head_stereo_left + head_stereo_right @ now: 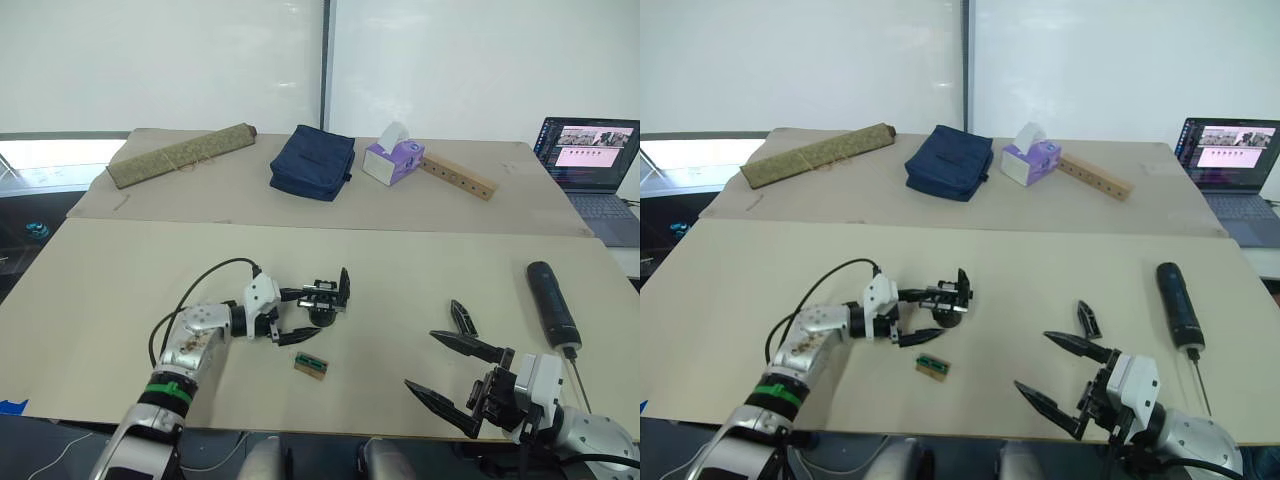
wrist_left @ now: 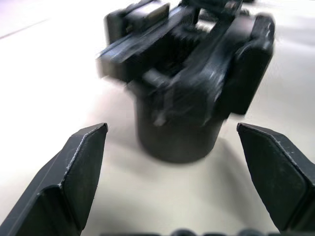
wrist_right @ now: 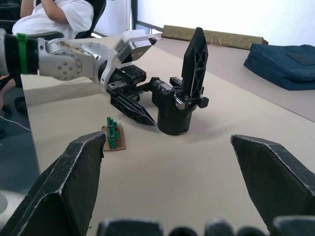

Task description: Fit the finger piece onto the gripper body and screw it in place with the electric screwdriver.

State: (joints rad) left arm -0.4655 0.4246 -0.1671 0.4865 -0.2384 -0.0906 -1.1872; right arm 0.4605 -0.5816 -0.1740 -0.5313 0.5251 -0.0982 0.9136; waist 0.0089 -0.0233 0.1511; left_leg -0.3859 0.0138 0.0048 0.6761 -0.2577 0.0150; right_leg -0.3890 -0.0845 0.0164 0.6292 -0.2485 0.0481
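Two grippers: your left gripper (image 1: 292,315) has its fingers spread on either side of the gripper body (image 1: 325,301), not yet closed on it; your right gripper (image 1: 448,375) hangs released over the worktop's near edge, holding nothing.
Gripper body: it stands upright on its round base near the middle of the worktop (image 1: 400,270), with one finger already rising from its top.
Finger piece: the loose claw (image 1: 462,318) lies flat just beyond your right gripper's fingers.
Electric screwdriver: it lies (image 1: 552,304) to the right, bit toward you, apart from the finger piece.
Handling: judge the body rigid, light and top-heavy, so grip its round base, not the linkage. The claw looks stiff, thin and slippery; pinch its flat sides. The screwdriver may roll; take its thick barrel.
Surface: smooth, pale board, offering little friction. A small green-topped block (image 1: 311,365) sits just near the body.
Room: a rolled mat (image 1: 181,154), blue bag (image 1: 313,161), tissue box (image 1: 394,157), wooden bar (image 1: 458,177) and laptop (image 1: 585,155) lie well behind.
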